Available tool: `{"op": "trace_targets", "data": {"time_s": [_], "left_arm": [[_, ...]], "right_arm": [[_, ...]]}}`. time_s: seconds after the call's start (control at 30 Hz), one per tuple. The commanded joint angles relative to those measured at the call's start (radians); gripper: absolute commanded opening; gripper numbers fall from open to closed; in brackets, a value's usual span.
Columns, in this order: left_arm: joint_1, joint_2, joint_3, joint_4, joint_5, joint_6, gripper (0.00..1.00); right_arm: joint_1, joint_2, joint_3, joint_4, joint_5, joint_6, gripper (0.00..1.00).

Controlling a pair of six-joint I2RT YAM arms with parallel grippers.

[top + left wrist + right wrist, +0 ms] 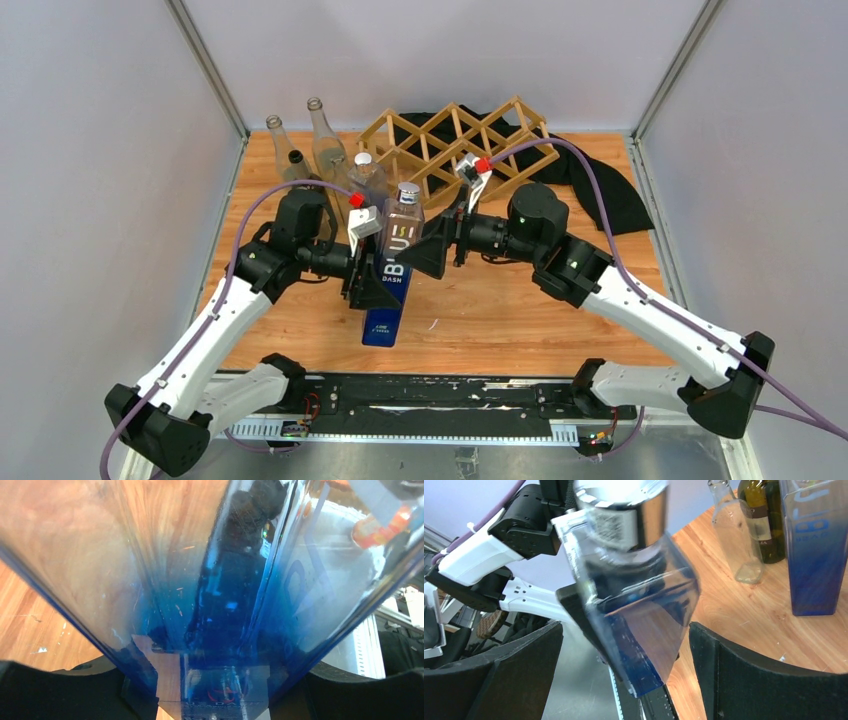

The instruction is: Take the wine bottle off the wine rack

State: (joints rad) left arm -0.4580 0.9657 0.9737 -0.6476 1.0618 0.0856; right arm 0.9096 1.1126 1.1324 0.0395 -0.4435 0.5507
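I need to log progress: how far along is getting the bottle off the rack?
Done: the blue bottle is off the wine rack, and no bottle shows in the rack's cells. In hand: the left gripper clamps the bottle, tilted, above the table. The right gripper is open around its upper part. Left: probably setting it down, perhaps near the standing bottles.

The wooden table [520, 310] is carrying a wine rack [455, 150], which is standing just beyond the right pincer [430, 252], with a black cloth [600, 185] lying behind and right of it. Beyond the left pincer [385, 280], clear glass bottles [322, 145], a dark bottle [297, 165] and a blue square bottle [368, 185] are standing upright together.
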Motion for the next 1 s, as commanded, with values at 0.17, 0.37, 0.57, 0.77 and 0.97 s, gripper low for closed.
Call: {"op": "trace_targets", "data": {"time_s": [0.17,0.37,0.57,0.77,0.97], "left_arm": [[-0.012,-0.031,0.092,-0.020,0.165,0.091,0.00],[-0.013,-0.037,0.085,-0.043,0.197,0.103,0.00],[-0.012,-0.034,0.091,-0.050,0.198,0.105,0.02],[-0.012,-0.023,0.123,-0.126,0.125,0.166,0.41],[-0.007,-0.026,0.165,-0.184,-0.208,0.205,0.99]], "right_arm": [[0.026,0.049,0.053,-0.097,0.117,-0.097,1.00],[0.026,0.053,0.029,0.039,0.037,-0.049,0.98],[0.028,0.117,0.040,0.148,-0.104,0.019,0.91],[0.028,0.118,0.047,0.129,-0.115,0.008,0.48],[0.025,0.087,0.127,-0.121,0.072,-0.155,0.00]]}}
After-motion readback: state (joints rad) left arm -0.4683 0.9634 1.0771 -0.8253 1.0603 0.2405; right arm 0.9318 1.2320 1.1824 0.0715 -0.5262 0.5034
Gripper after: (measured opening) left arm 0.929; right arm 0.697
